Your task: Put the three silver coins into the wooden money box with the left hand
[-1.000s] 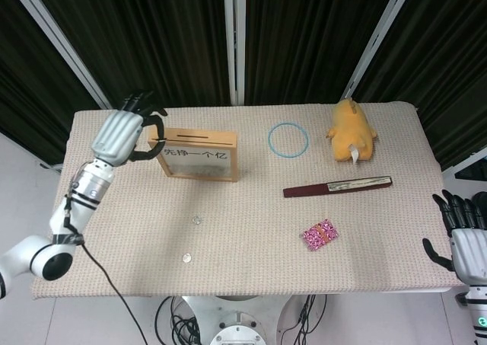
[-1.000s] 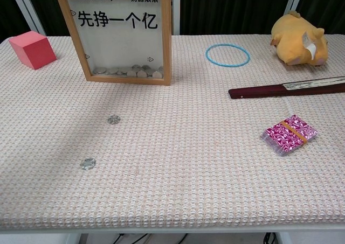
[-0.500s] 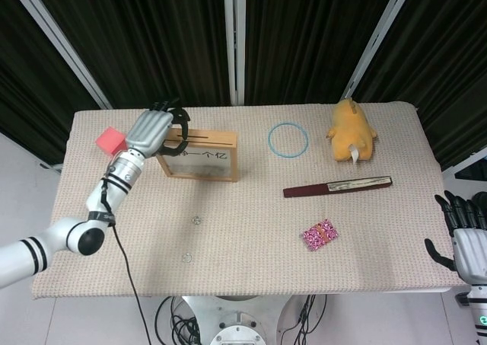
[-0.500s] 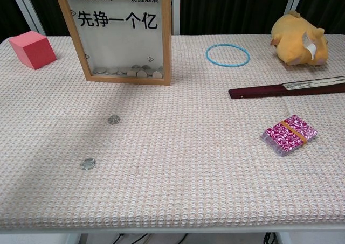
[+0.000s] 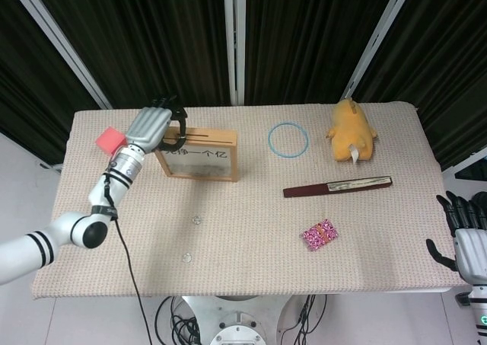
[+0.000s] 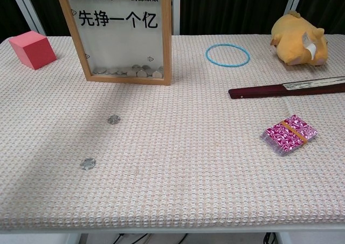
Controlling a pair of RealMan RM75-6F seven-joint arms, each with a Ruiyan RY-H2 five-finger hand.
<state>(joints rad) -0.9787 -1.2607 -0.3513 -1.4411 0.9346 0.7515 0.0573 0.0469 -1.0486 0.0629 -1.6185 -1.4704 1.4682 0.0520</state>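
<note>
A silver-backed robotic left hand (image 5: 151, 126) hovers at the top left corner of the upright wooden-framed money box with a clear front (image 5: 199, 155), fingers curled toward the frame's top edge; whether it pinches anything cannot be told. Two small round silver coins (image 6: 114, 119) (image 6: 87, 163) lie on the beige woven tablecloth (image 6: 188, 168) in front of the box. The black-fingered right hand (image 5: 466, 233) hangs spread and empty off the table's right edge.
</note>
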